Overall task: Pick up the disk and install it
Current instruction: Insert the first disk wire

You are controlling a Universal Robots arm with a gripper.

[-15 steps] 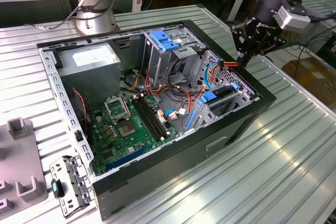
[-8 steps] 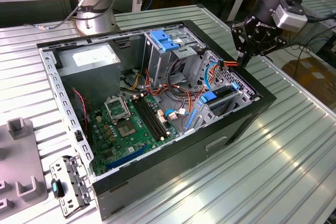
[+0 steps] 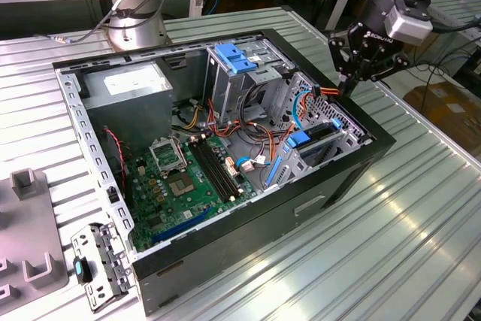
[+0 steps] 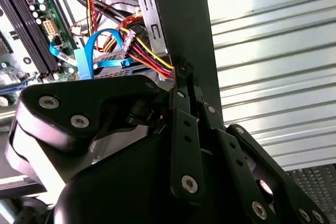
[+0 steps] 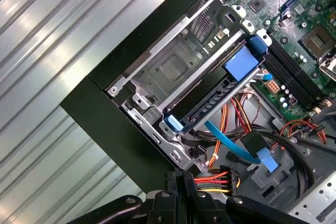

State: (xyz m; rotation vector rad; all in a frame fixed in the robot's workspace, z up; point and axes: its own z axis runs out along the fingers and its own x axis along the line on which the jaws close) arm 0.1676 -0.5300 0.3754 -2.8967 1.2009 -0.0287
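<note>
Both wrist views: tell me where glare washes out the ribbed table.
Second wrist view: the ribbed table blows out white beside the case wall. First wrist view: a bright streak crosses the table; the case interior stays evenly lit.

The open computer case [image 3: 225, 155] was viewed from above at an angle in the exterior view. Its black edge [image 4: 184, 19] and wiring were seen close-up, looking down, in both wrist views.
</note>
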